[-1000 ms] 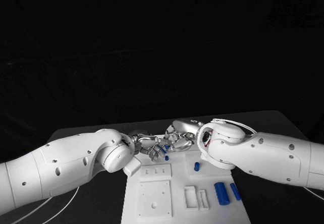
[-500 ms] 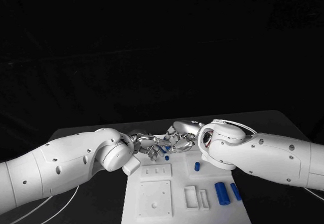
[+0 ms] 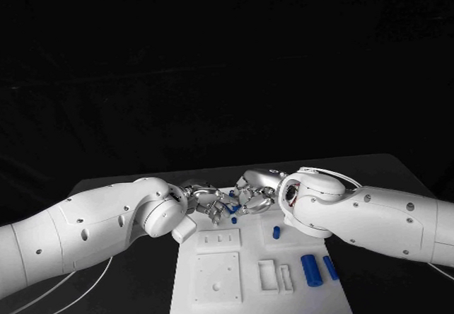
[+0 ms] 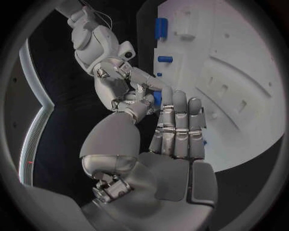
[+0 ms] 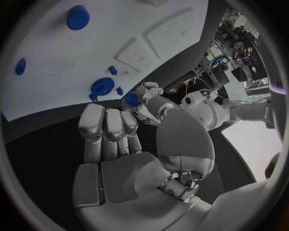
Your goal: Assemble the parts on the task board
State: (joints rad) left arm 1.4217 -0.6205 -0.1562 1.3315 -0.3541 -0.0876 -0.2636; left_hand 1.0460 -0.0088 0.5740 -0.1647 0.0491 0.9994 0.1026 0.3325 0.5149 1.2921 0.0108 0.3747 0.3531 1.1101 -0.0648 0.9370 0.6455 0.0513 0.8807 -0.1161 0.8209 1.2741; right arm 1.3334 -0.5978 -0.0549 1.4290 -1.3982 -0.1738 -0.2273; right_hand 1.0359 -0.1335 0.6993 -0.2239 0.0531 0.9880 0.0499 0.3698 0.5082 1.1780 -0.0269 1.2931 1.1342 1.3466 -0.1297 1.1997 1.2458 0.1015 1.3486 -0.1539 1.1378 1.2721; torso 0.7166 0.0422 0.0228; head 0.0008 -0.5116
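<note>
Comparing with a second ago, we see our left hand [image 3: 207,202] and right hand [image 3: 252,197] still close together at the task board's [image 3: 295,288] far end, both pinching one small blue part [image 3: 231,208], suggesting a handover.

Left hand [image 3: 207,200] sits no nearer the right hand [image 3: 252,197] than 1.0 s ago. Their fingertips now meet around a small blue part [image 3: 233,207].

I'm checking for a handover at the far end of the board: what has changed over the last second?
Very little. The left hand and right hand stay close together over the far end of the white task board, with a small blue part between their fingers. The loose blue cylinders have not moved.
</note>
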